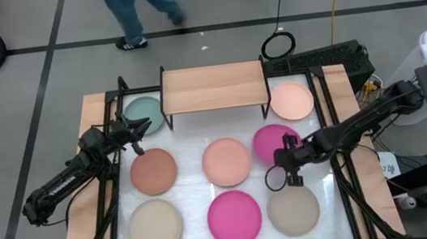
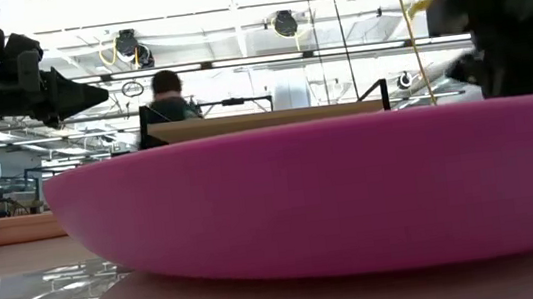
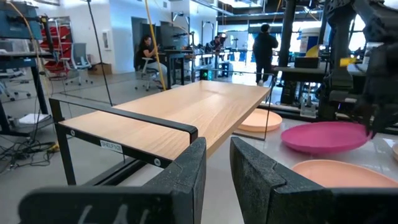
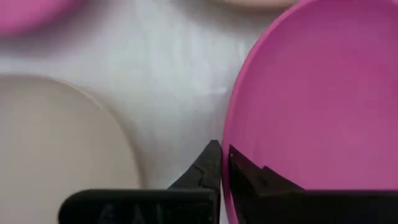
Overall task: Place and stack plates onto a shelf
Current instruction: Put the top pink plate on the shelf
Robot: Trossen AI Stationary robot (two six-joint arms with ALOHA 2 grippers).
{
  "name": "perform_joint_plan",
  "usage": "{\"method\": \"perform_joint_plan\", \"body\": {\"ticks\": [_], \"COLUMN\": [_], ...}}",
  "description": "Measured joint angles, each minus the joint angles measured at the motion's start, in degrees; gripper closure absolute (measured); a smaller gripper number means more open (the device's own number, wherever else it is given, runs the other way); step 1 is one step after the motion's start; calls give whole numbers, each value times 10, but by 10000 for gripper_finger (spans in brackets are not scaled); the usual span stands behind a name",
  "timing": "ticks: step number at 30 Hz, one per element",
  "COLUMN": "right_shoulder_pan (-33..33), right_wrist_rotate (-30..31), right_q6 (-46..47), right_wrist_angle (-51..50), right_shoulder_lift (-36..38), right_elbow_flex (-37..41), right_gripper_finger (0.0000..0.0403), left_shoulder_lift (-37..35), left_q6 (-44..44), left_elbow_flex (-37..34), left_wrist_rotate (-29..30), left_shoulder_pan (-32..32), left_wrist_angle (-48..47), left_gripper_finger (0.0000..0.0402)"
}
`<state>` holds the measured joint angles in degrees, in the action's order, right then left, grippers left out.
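The wooden shelf [image 1: 214, 87] stands at the far middle of the table. On the table lie flat a pale teal plate [image 1: 145, 111], a peach plate [image 1: 291, 100], a brown plate [image 1: 153, 172], a peach-pink plate [image 1: 227, 160], a beige plate [image 1: 155, 226], a magenta plate [image 1: 234, 217] and a greyish-beige plate [image 1: 293, 209]. My right gripper [image 1: 286, 162] is shut on a second magenta plate [image 1: 272, 141]. My left gripper [image 1: 140, 136] hovers between the teal and brown plates, narrowly open and empty, pointing at the shelf [image 3: 186, 112]. My right gripper pinches the magenta plate's rim [image 4: 229, 134] on its near side. One finger [image 4: 208, 165] is outside the rim and the other [image 4: 249, 174] is over the plate's inner face. The fingers come from above, pointing down. In the left wrist view the plate [image 3: 323, 137] looks raised and slightly tilted.
A black frame runs along the table's left and right sides [image 1: 112, 189]. A person walks on the floor beyond the far edge [image 1: 139, 10]. The shelf top is bare wood. The near magenta plate [image 2: 322, 193] fills the low view.
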<state>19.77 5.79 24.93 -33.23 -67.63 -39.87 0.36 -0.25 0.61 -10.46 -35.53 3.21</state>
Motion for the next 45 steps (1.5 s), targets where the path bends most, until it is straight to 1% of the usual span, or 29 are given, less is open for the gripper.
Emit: {"method": "perform_joint_plan", "body": {"ticks": [5, 12, 16, 19, 21, 29, 31, 33, 34, 36, 45], "right_shoulder_pan": [7, 5, -11, -41, -72, -220, -255, -285, -298, -318, -378], "right_wrist_rotate": [-7, 21, 75, 123, 128, 118, 95, 51, 33, 17, 16], "right_q6": [-33, -152, -231, -291, -326, -420, -436, -447, -455, -473, -508], "right_wrist_angle": [1, 7, 1, 5, 10, 6, 0, -7, -8, -15, -17], "right_shoulder_lift": [38, 46, 46, 46, 42, -19, -41, -63, -74, -97, -177], "right_elbow_flex": [-50, -172, -238, -272, -286, -321, -323, -323, -323, -323, -323], "right_gripper_finger": [403, 403, 403, 403, 403, 403, 403, 403, 403, 403, 403], "left_shoulder_lift": [0, 0, 0, 0, 0, 0, 0, 0, 0, 0, 0], "left_q6": [0, 0, 0, 0, 0, 0, 0, 0, 0, 0, 0], "left_elbow_flex": [0, 0, 0, 0, 0, 0, 0, 0, 0, 0, 0], "left_wrist_rotate": [0, 0, 0, 0, 0, 0, 0, 0, 0, 0, 0], "left_shoulder_pan": [0, 0, 0, 0, 0, 0, 0, 0, 0, 0, 0], "left_wrist_angle": [0, 0, 0, 0, 0, -1, 0, 0, 0, 0, 0], "left_gripper_finger": [325, 325, 325, 325, 325, 325, 325, 325, 325, 325, 325]}}
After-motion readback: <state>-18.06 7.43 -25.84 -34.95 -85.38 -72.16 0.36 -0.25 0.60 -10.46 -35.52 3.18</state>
